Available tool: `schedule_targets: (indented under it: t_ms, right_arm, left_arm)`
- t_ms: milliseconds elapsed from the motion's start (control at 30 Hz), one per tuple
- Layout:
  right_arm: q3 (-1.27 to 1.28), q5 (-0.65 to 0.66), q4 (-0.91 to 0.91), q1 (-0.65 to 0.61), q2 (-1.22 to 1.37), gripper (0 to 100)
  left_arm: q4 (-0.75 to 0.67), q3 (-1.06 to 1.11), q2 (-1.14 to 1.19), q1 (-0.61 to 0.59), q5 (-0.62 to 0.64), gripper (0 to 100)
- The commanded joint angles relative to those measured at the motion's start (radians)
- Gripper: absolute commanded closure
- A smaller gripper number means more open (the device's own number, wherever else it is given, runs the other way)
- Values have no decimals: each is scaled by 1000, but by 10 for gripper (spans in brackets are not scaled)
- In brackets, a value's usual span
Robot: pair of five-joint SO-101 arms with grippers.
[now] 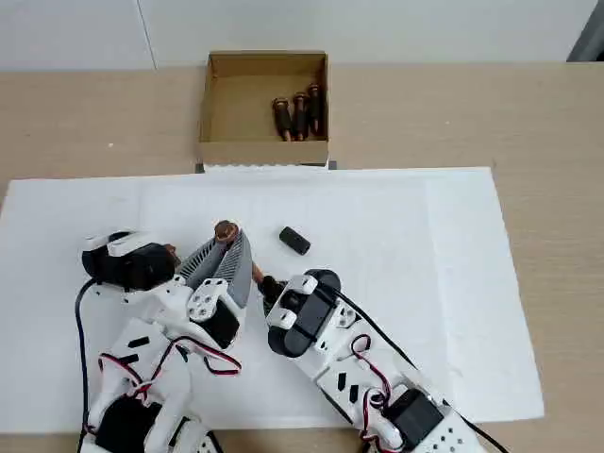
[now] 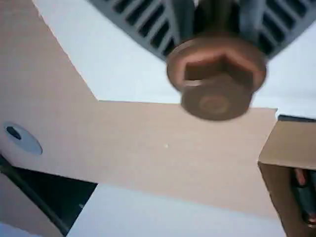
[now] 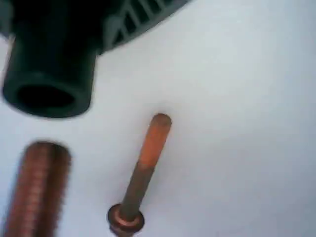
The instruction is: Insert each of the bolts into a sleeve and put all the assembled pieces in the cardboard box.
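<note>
First, the high view. Shows on the desk a white paper sheet, matte and smooth, and behind it the cardboard box, open, of stiff brown board. Inside, three assembled pieces lying side by side near one wall. Near the middle of the sheet, the left end effector, closed on a copper-coloured bolt with the head turned up. Just beside it, the right end effector, low over the sheet. A little apart, a loose sleeve: short, black, cylindrical, lying on its side. Probably rolls away if touched.

Then, the left wrist view. Shows grey ribbed fingers pressing the shank just under a round flange with a hexagonal head. Smooth metal against ribbed plastic, so possibly slips or tilts under a push along the axis.

Finally, the right wrist view. Shows a held sleeve, a dull black tube with a round bore, clamped in the right end effector. Close to it, the threaded shank of the gripped bolt; beside that, a spare bolt flat on the sheet. Bore and shank apparently not yet in line. If pushed together like this, may jam on the rim, force the bolt out of its grip, or drop the sleeve onto the spare bolt.
</note>
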Motion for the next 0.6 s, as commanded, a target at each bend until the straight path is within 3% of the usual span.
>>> schedule_targets:
  t_ms: [0,300,567]
  right_arm:
    - [11,12,-42,-13,-10,996]
    - [2,14,-71,-13,-10,996]
    - [-31,14,-68,-13,-10,996]
  left_arm:
    - [5,-5,-9,6,8,994]
    - [2,25,-11,81,8,994]
    - [5,44,-11,78,3,994]
